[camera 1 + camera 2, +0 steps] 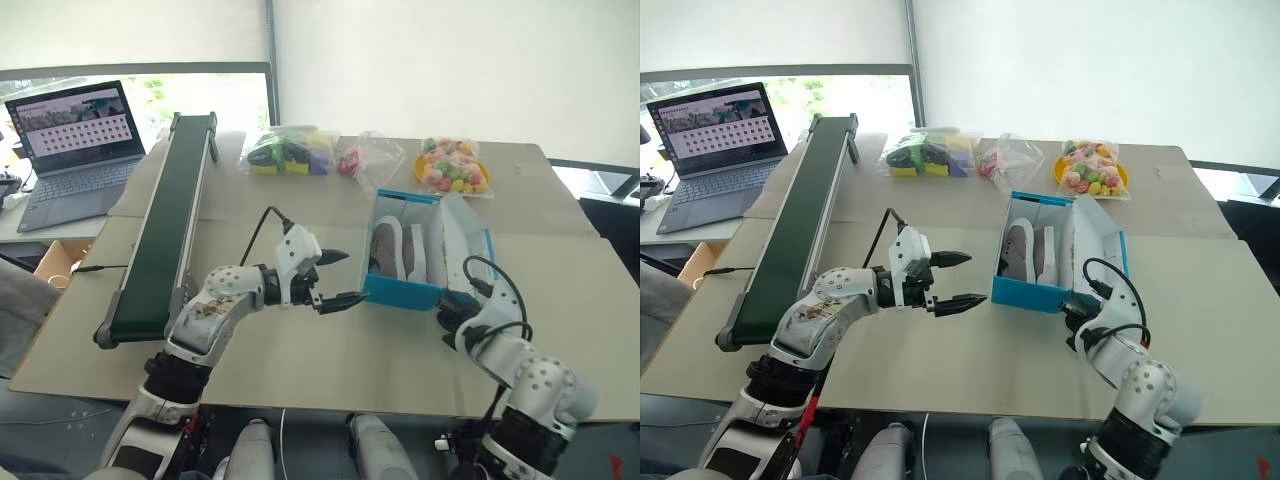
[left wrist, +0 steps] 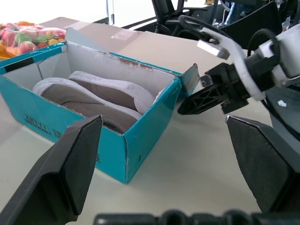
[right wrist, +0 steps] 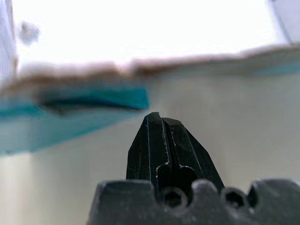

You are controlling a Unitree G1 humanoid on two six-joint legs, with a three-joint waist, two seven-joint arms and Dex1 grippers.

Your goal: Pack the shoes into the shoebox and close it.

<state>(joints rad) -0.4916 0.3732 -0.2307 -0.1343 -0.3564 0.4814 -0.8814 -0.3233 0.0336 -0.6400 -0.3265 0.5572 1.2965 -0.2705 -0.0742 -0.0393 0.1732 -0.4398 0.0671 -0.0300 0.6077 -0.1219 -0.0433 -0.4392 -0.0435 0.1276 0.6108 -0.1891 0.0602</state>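
Head cams: turquoise shoebox [image 1: 402,291] sits on the table [image 1: 300,350], a bit right of centre, lid flap [image 1: 462,240] up and leaning out on its right side. Both shoes [image 1: 388,247] are inside, side by side, soles on edge. Left gripper [image 1: 337,277] hangs just left of the box's near-left corner, pointing at it, jaws spread wide w/ nothing between them. Right gripper [image 1: 443,316] is low at the box's near-right corner, under the flap, fingers pressed together, not gripping anything. Behind the box: clear bags [image 1: 372,155] of colourful stuff. Long green conveyor [image 1: 165,230] runs along the left, laptop [image 1: 75,150] past that.

Left wrist cam: looks between its two black fingers [image 2: 61,176], far apart, at the box corner. Shoes [image 2: 89,96] lie in the white interior, grey-brown uppers, pale soles. Right gripper [image 2: 187,105] shows at the other corner, tip close to the cardboard; contact can't be told.

Right wrist cam: fingers [image 3: 166,145] closed to a point, empty, turquoise box edge [image 3: 93,101] blurry just ahead, table below.
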